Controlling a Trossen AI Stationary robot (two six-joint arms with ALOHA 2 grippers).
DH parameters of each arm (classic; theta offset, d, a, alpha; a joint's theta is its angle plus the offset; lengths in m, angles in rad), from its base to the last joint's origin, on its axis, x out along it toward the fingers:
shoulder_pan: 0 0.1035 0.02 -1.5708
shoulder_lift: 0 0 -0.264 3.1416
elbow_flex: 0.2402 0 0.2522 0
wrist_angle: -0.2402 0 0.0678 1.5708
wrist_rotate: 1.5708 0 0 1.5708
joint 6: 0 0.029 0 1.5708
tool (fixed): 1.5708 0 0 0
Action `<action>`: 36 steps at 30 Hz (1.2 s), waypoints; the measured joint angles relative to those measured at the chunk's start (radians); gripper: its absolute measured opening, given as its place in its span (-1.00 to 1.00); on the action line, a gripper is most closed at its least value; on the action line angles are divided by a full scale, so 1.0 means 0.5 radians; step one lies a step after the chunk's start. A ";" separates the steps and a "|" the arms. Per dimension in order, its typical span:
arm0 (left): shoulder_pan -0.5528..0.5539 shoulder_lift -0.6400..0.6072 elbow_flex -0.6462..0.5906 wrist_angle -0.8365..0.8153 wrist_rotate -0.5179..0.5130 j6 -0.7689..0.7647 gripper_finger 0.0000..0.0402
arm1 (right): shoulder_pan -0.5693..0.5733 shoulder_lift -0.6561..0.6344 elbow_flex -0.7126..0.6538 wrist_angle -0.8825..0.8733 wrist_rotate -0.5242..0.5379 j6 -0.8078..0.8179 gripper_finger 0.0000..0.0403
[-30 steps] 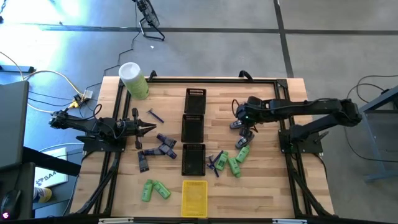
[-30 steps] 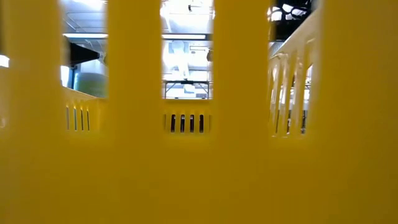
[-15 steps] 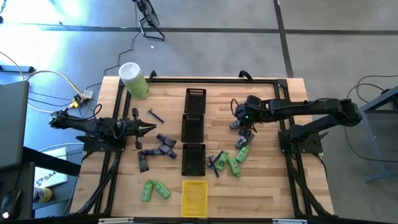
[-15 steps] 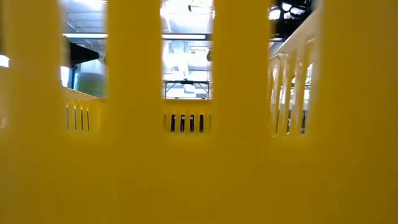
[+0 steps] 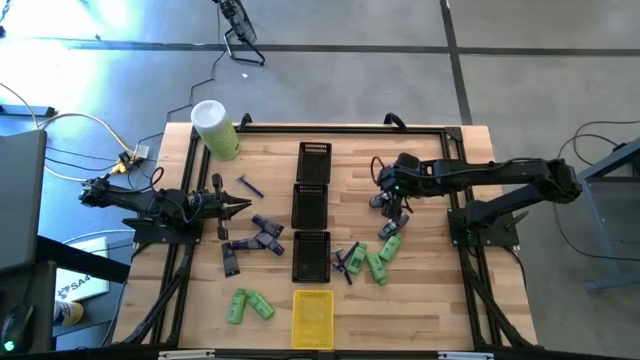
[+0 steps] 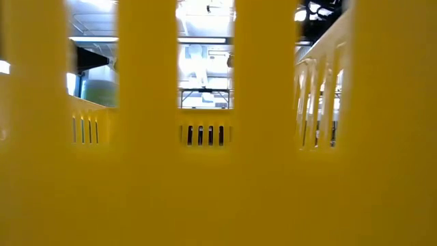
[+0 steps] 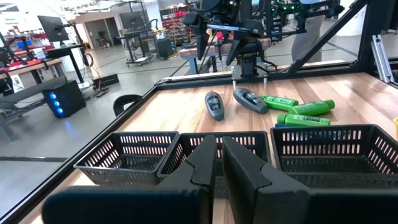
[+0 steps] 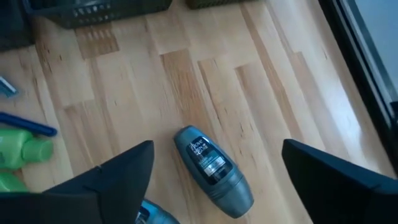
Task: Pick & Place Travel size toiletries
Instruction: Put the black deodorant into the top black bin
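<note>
Step in hand: the right pincer [image 8: 211,186] hangs over a grey-blue oval roll-on [image 8: 213,169] and is lining up to take it; this is a judgement from its pose.
Right pincer state: its two fingers stand wide apart, with nothing held between them.
Where the target is: the roll-on lies flat on the tabletop [image 8: 205,81], in the gap between the two fingers and below them, its long axis turned slantwise to the line from finger to finger.
Close by: a second grey-blue piece [image 8: 152,214] lies just beside the first one, near one finger; green bottles [image 8: 25,152] and a thin blue stick [image 8: 28,124] lie farther out on that same side.
How to do it well: the wrist should probably turn until the fingers face the long sides of the oval, then go straight down so that each finger passes clear of the neighbour piece.
Risk: the rounded body may roll or slip out if the fingers meet it off its middle.
Where it may go: the black baskets [image 5: 312,205] stand well apart from the right pincer, toward the middle of the tabletop; the yellow tray [image 5: 312,318] is farther.
Left pincer [image 7: 219,152]: it waits to the left of the black baskets, its fingers nearly together and empty.
</note>
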State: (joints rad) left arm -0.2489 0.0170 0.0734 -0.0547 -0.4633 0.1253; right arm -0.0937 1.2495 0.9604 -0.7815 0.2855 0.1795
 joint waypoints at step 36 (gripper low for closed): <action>0.000 0.000 0.000 0.000 -0.002 -0.006 -0.88 | -0.603 0.184 -0.118 -0.008 -0.600 -0.577 0.67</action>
State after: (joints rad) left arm -0.2489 0.0172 0.0734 -0.0550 -0.4641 0.1224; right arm -0.3953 1.3417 0.9016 -0.7853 -0.0142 -0.1090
